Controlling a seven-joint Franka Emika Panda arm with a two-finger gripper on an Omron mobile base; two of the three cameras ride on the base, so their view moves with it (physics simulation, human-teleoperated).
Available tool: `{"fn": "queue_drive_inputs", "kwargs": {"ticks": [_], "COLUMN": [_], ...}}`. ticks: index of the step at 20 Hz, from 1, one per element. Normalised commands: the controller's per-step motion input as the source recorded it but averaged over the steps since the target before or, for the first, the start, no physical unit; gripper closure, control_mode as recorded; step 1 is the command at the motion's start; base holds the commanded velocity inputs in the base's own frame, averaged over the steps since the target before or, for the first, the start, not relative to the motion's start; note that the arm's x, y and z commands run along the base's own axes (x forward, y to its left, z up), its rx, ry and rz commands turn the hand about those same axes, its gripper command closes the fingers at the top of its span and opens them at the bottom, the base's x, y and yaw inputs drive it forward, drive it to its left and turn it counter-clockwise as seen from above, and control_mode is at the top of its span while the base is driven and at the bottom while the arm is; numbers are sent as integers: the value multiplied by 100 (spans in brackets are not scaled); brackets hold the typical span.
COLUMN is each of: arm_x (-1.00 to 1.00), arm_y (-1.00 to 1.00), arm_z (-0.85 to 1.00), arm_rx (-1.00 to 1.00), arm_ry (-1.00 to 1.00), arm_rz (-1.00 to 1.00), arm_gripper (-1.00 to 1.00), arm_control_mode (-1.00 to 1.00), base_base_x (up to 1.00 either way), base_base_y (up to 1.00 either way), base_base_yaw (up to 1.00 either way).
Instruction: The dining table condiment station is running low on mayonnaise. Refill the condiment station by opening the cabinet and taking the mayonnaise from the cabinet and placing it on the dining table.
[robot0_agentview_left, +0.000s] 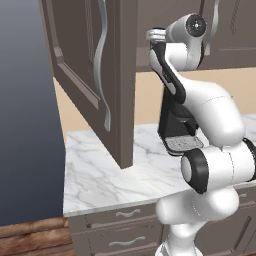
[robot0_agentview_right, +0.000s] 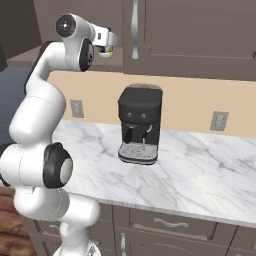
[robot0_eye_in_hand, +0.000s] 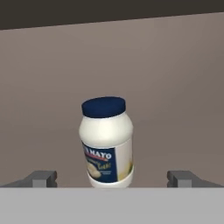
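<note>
Your cabinet door is swung open at the upper left, and your fingers sit spread wide either side of the upright mayonnaise, centre frame, ready to close.

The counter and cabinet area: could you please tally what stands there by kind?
Mayonnaise jars, upright in the cabinet: 1
Coffee machines on the marble counter: 1
Wall outlets on the backsplash: 2
Total: 4
</note>
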Motion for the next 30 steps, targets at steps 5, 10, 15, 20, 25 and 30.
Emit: {"fn": "queue_drive_inputs", "kwargs": {"ticks": [5, 10, 15, 20, 25, 30], "arm_x": [19, 19, 12, 14, 11, 12], "arm_y": [0, 0, 0, 0, 0, 0], "arm_z": [0, 0, 0, 0, 0, 0], "arm_rx": [-1, 0, 0, 0, 0, -1], "arm_ry": [0, 0, 2, 1, 0, 0], "arm_rz": [0, 0, 0, 0, 0, 0], "arm_gripper": [-100, -100, -100, -100, -100, -100], "arm_control_mode": [-100, -100, -100, -100, -100, -100], "base_base_x": [0, 0, 0, 0, 0, 0], "base_base_y": [0, 0, 0, 0, 0, 0], "base_base_yaw": [0, 0, 0, 0, 0, 0]}}
